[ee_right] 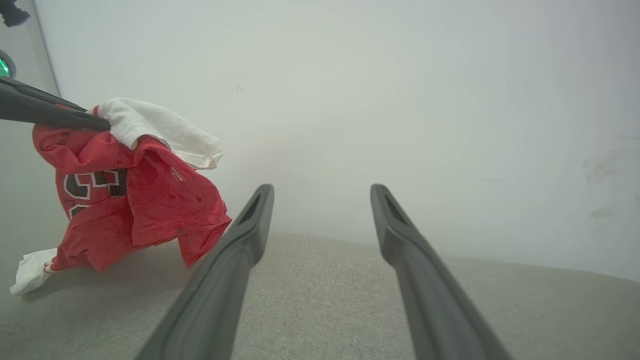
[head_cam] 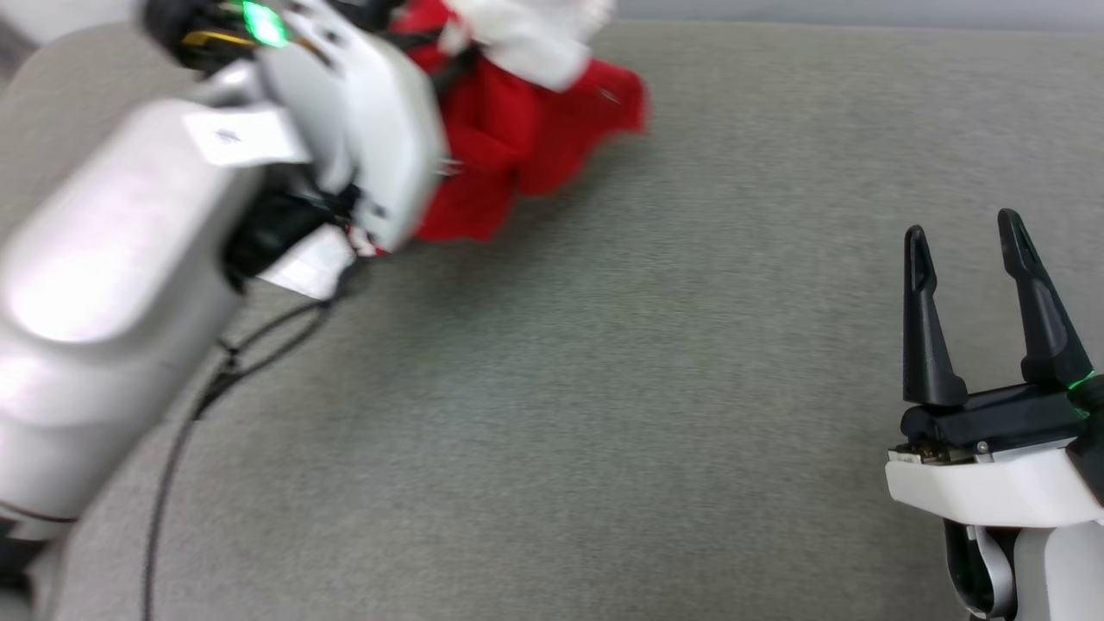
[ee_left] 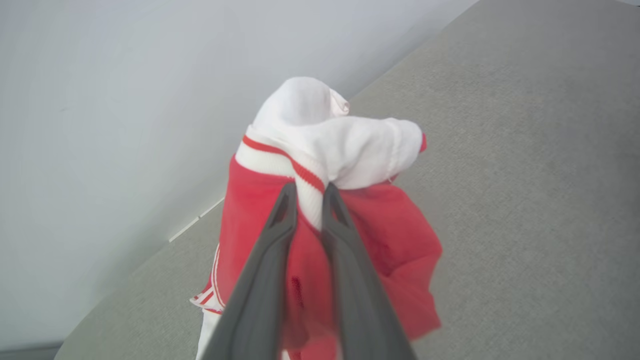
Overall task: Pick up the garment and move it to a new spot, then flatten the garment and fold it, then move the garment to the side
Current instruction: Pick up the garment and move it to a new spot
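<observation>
**We grip with our left arm; our right stands open.**

Our left forearm [head_cam: 103,259] reaches forward, and its white wrist [head_cam: 362,112] carries the left gripper [ee_left: 310,192]. That gripper's two dark fingers are pressed nearly together. They pinch a fold of the garment [ee_left: 350,150] just behind the tips, and the cloth bunches ahead of them and hangs below them. Our right gripper [head_cam: 966,233] is held well apart from the left, with its fingers pointing ahead and its jaws standing wide. Its pale wrist housing [head_cam: 983,487] sits directly behind the finger base.
</observation>
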